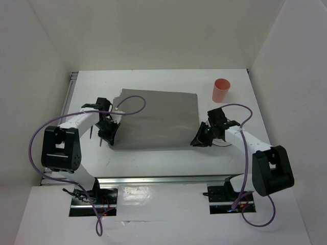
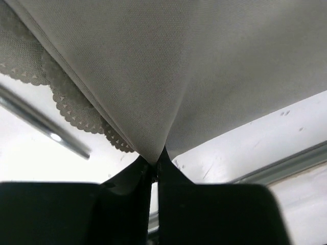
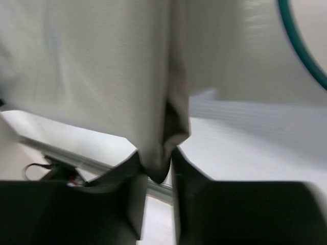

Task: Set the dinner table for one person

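The grey cloth placemat [image 1: 156,120] lies over the middle of the white dinner table [image 1: 153,161], with its near edge raised by both grippers. My left gripper [image 1: 110,133] is shut on the placemat's near left corner, and the cloth [image 2: 194,61] fans up from between its fingertips [image 2: 153,161]. My right gripper [image 1: 198,140] is shut on the near right corner, and a fold of the cloth [image 3: 92,66] hangs between its jaws [image 3: 156,163].
A pink cup [image 1: 220,90] stands upright at the back right. A lacy grey edge [image 2: 66,102] shows along the placemat's left side, with a metal utensil handle [image 2: 46,132] beside it. A teal-rimmed dish edge [image 3: 301,51] shows beyond the cloth. White walls enclose the table.
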